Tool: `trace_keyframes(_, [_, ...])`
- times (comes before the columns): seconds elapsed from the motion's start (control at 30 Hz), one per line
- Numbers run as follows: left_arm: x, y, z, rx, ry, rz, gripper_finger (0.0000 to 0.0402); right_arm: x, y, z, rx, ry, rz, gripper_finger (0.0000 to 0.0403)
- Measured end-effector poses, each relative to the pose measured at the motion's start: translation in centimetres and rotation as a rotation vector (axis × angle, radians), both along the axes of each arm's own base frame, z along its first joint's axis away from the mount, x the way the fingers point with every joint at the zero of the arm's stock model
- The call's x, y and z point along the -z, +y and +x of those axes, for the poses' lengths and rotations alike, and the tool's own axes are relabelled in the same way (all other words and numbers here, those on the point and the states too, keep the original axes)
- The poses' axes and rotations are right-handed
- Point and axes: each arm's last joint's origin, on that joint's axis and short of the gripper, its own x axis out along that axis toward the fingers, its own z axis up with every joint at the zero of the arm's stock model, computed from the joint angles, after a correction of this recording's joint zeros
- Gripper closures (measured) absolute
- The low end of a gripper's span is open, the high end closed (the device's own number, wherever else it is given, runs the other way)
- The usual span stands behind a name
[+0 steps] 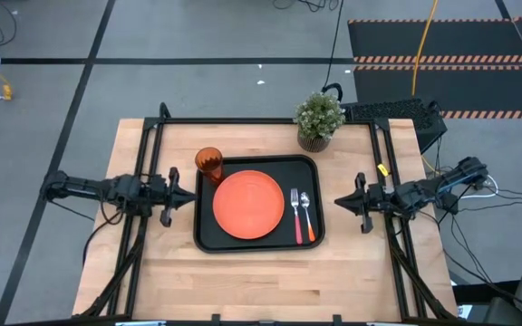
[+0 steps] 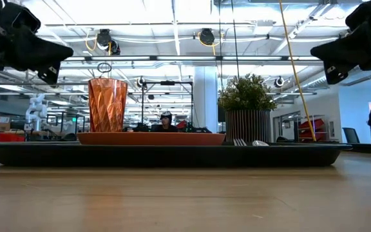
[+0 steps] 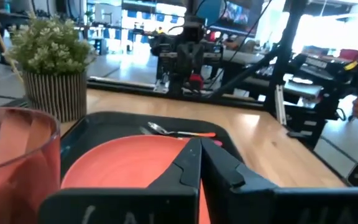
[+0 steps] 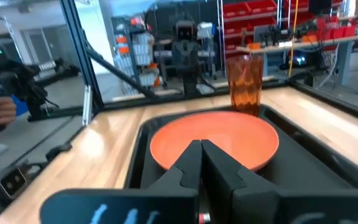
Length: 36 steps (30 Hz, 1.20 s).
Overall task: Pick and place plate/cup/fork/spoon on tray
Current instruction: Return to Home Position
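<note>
The left gripper (image 1: 188, 198) hangs over the table's left part, just off the left rim of the tray (image 1: 208, 239), with its tip pointing at the tray. Its own wrist view shows the two dark fingers (image 3: 185, 168) pressed together at their tips, with nothing between them. The right gripper (image 1: 340, 201) mirrors it on the other side, just off the tray's right rim and pointing inward. Its fingers (image 4: 219, 165) are likewise closed on nothing. In the low view both grippers sit high above the tabletop, clear of everything on it.

Between the two grippers the black tray lies flat on the wooden table (image 1: 270, 281). The orange plate (image 1: 247, 205) rests in the tray's middle, a little toward the left side. The amber cup (image 1: 208, 164) stands upright in the tray's far-left corner, just beside the plate's edge. On the right of the plate the fork (image 1: 296, 215) and the spoon (image 1: 308, 217) lie side by side inside the tray. Their metal ends point to the far side. The fork is next to the plate and the spoon is nearer the right rim.

A potted green plant (image 1: 319, 119) stands on the table just beyond the tray's far-right corner.
</note>
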Motion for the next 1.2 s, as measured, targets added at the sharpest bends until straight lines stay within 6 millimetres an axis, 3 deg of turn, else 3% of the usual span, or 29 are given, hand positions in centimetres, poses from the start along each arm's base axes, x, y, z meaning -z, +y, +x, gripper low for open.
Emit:
trace_keyframes(0.27, [0.2,0.0,0.1,-0.016,0.023,0.002,0.0399,0.5,0.2,0.4,0.003,0.056,0.02,0.0403])
trace_keyframes(0.47, [0.6,-0.4,0.2,0.116,0.07,0.022,0.0393,0.0,0.3,0.4,-0.058,0.01,-0.039,0.0403])
trace_keyframes(0.77, [0.9,-0.4,0.4,0.115,0.092,0.091,0.0377,0.2,0.5,0.4,-0.115,0.028,-0.076,0.0403])
trace_keyframes(1.0, [0.7,-0.4,0.5,0.114,0.068,0.114,0.0376,-0.7,0.8,0.4,-0.208,-0.072,-0.129,0.0403])
trace_keyframes(1.2, [0.6,-0.4,0.5,0.113,0.062,0.11,0.0376,-0.7,0.7,0.3,-0.187,-0.082,-0.158,0.0403])
